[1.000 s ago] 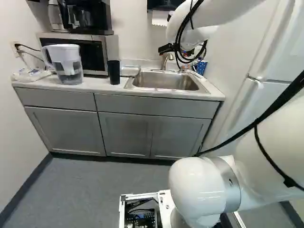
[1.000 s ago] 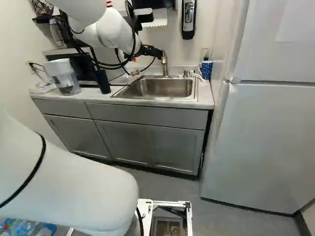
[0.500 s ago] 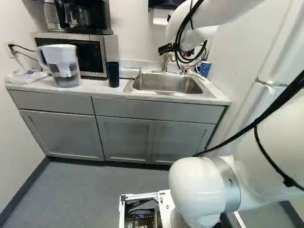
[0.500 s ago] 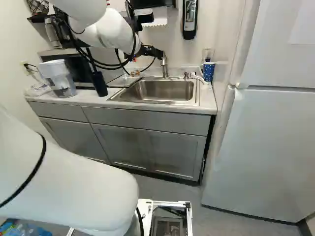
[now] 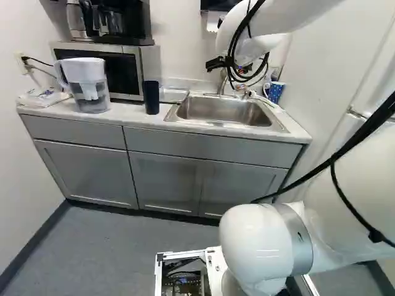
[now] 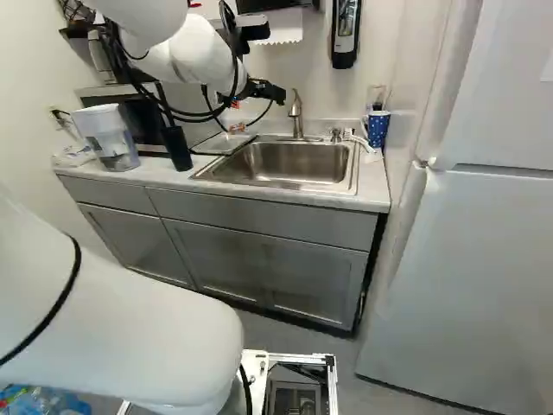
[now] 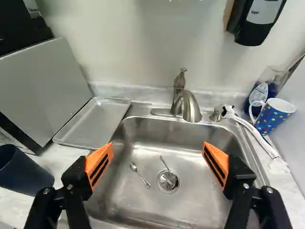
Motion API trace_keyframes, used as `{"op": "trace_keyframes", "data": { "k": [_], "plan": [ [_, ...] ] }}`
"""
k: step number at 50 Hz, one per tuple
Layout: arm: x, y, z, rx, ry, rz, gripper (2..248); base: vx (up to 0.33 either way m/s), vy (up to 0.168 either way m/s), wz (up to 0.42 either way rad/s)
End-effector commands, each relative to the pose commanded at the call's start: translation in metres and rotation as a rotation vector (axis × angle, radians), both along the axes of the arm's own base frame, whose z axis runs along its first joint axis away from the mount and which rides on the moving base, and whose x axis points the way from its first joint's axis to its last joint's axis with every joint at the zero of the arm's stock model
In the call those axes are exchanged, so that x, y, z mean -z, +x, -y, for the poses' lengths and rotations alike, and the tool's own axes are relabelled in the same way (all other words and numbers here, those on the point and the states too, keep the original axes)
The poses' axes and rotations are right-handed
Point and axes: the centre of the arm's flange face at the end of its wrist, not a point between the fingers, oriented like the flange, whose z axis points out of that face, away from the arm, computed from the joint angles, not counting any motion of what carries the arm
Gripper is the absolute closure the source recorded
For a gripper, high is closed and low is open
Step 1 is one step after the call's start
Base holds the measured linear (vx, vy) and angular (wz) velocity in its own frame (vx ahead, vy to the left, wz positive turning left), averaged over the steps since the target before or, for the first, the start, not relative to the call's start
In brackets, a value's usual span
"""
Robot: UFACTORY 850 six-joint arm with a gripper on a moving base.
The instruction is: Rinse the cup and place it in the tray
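Though pale, marbled countertop (image 5: pixel 128 112); grey floor (image 5: pixel 129 246).

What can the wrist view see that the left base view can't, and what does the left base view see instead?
Only the wrist view shows a spoon in the sink and a soap dispenser.

Only the left base view shows the water pitcher and cupboards.

Both show the sink, dark cup, metal tray, faucet and spotted mug.

Metal sink (image 7: pixel 195 152), smooth with a soft shine. Beside it, a smooth metal tray (image 7: pixel 93 125) and a matt cup (image 7: pixel 24 172). Behind it, a satin metal faucet (image 7: pixel 191 109).
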Motion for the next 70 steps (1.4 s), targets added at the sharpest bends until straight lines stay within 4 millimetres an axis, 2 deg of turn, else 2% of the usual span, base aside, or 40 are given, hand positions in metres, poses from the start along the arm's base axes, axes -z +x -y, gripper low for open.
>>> {"op": "trace_keyframes", "data": {
  "k": [70],
  "plan": [
    [0.0000,0.0000,0.0000,0.000,0.000,0.000,3,0.049,-0.014,0.119]
  ]
}}
